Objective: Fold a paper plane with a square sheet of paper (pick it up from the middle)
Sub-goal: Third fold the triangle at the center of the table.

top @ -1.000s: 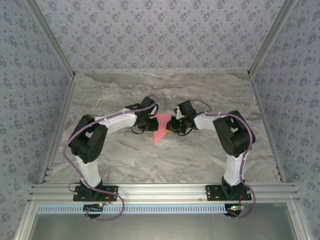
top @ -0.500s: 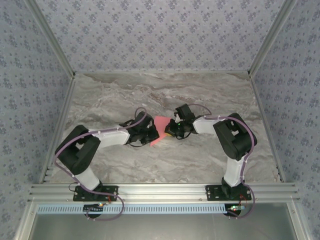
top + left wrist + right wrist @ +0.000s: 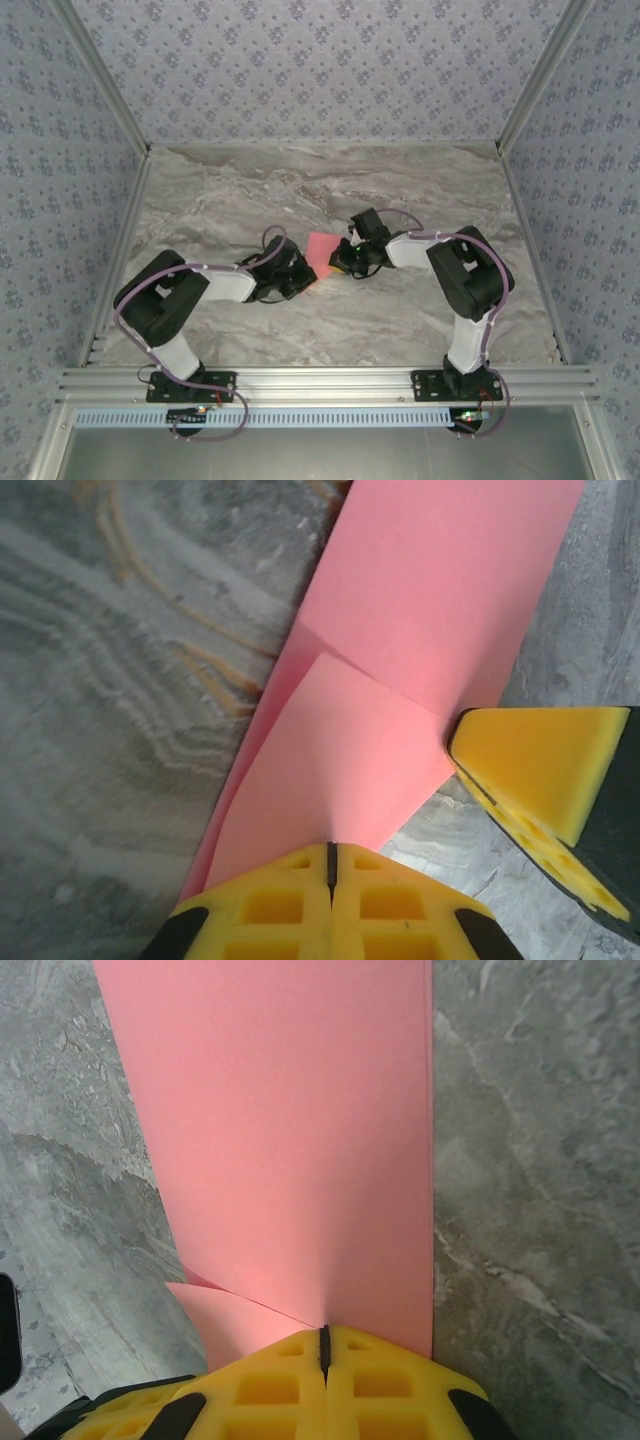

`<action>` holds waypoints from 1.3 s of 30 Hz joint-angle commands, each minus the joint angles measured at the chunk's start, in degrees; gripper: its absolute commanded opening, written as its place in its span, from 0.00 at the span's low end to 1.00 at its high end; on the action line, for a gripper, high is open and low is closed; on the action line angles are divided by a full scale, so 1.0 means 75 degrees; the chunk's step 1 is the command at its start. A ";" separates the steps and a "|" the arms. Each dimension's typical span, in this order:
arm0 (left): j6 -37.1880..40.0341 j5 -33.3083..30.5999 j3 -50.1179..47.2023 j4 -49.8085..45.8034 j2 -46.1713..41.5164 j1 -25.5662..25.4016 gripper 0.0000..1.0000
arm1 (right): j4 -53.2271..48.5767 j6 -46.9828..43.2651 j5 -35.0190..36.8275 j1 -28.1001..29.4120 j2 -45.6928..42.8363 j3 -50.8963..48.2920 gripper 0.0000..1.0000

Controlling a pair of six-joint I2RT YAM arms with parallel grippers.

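Observation:
The square sheet of paper (image 3: 322, 248) is salmon pink and lies folded on the marble table between the two arms. In the left wrist view the paper (image 3: 420, 600) has a triangular flap lying over a longer layer. My left gripper (image 3: 329, 846) is shut, its yellow tips pinching the near edge of that flap. My right gripper (image 3: 323, 1330) is also shut, pinching the paper (image 3: 290, 1130) at its edge, with a small flap to its left. In the top view the left gripper (image 3: 301, 274) and right gripper (image 3: 344, 262) meet the paper from opposite sides. The right gripper's yellow fingers (image 3: 540, 770) sit against the sheet's right edge.
The grey marble tabletop (image 3: 330, 190) spreads open beyond the paper. Patterned walls and aluminium rails (image 3: 320, 378) enclose the table. Both arm bases stand at the near edge.
The left arm has dropped lower and swung toward the paper's near-left side, and its gripper has shut on the flap. The right gripper has held its place.

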 commanded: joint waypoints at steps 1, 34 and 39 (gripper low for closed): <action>-0.0053 -0.0024 -0.0477 -0.1015 -0.0302 -0.0035 0.00 | -0.1187 0.0095 0.0753 -0.0148 0.0369 -0.0198 0.00; 0.2982 -0.0098 0.2901 -0.3763 0.0054 0.0478 0.01 | -0.0699 -0.0478 0.0050 -0.0878 -0.1313 -0.0077 0.40; 0.3100 -0.0205 0.2987 -0.3869 0.0472 0.0481 0.00 | -0.0755 -0.0548 0.0077 -0.0946 -0.1325 -0.0227 0.45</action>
